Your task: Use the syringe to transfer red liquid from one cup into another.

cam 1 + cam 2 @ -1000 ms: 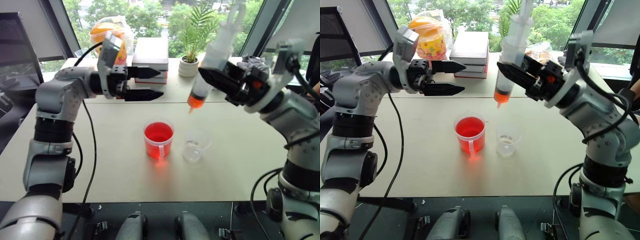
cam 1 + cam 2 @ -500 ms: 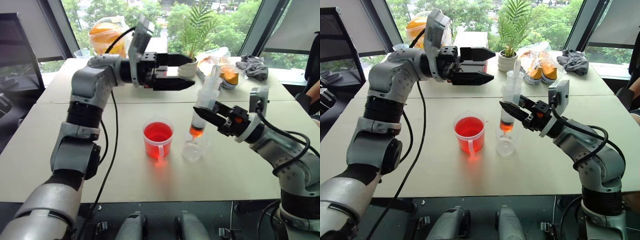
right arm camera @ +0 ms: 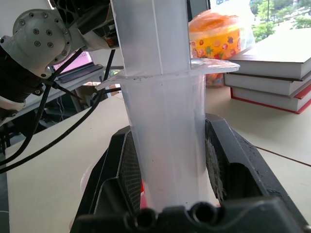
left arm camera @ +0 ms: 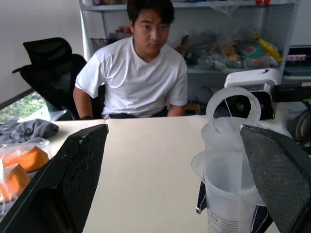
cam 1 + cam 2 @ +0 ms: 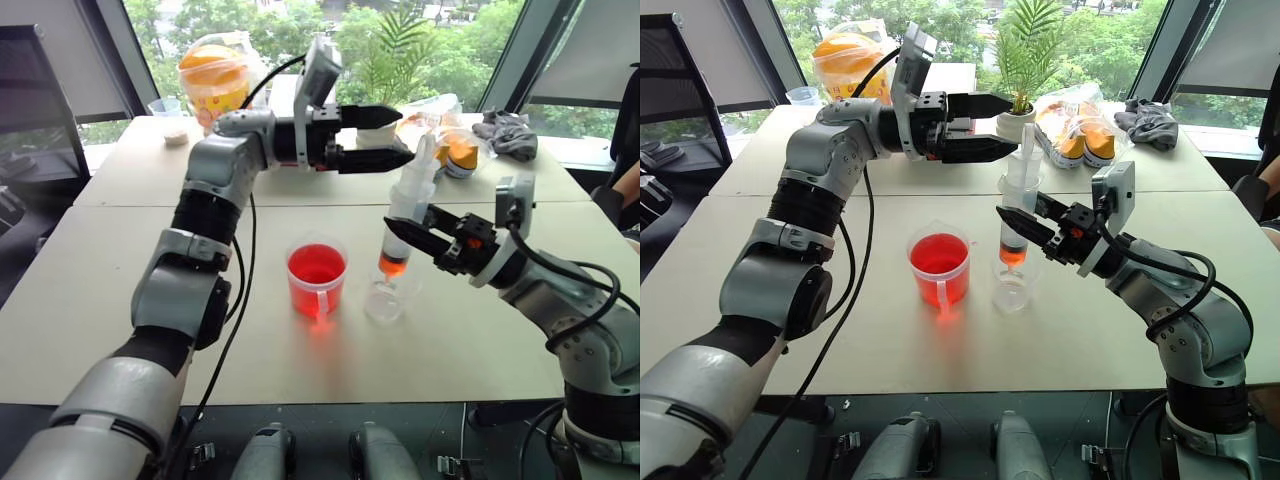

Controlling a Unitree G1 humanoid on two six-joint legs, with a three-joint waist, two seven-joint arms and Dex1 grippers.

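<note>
Between the jaws of our right gripper (image 5: 1018, 222) the syringe (image 5: 1016, 205) stands nearly upright, clenched at mid-barrel, its orange tip just over the small cup (image 5: 1011, 286).

Beside the small cup, on the side away from our right arm, the handled cup (image 5: 940, 266) holds the red liquid (image 5: 939, 254), and more red sits low in the syringe barrel. Our left gripper (image 5: 1007, 126) reaches level across the table (image 5: 840, 330) with jaws released and holding nothing; the plunger's ring top (image 4: 233, 108) stands close to one of them. Behind the left jaws we see a potted plant (image 5: 1022, 60), a stack of books (image 3: 272, 73), bagged orange items (image 5: 1072, 115), a grey cloth (image 5: 1149, 121) and a snack tub (image 5: 845, 62). A person (image 4: 141, 73) sits at the right end of the table. The black fingers hide part of the barrel, and we cannot tell whether the tip touches the small cup's rim.
</note>
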